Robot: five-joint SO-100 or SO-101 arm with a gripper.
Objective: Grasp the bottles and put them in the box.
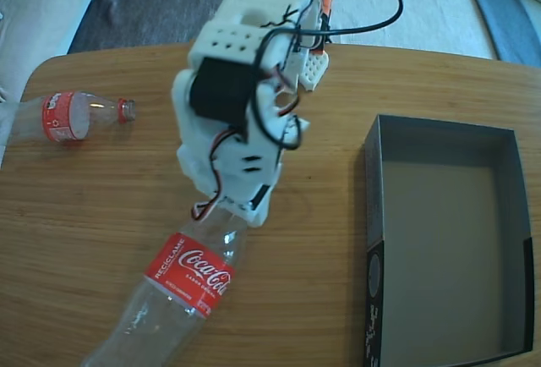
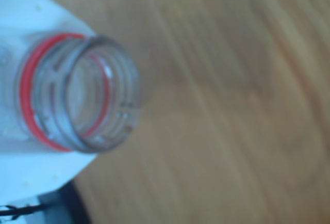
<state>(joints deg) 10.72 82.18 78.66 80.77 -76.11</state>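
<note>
One clear Coca-Cola bottle [image 1: 186,278] hangs slanted at the lower left of the fixed view, its neck pointing up-right into my gripper [image 1: 232,210], which is shut on the neck. In the wrist view the open bottle mouth [image 2: 98,95] with its red ring fills the left side, with a white finger [image 2: 31,7] pressed against it. A second, smaller-looking bottle [image 1: 72,116] lies on its side at the table's far left, well away from the arm. The dark grey box [image 1: 448,232] sits open at the right, with nothing inside.
The wooden table [image 1: 101,215] has a rounded far-left corner, with white and grey fabric beyond its far edge. A black cable [image 1: 372,24] loops from the arm over the far edge. Bare wood separates the arm from the box.
</note>
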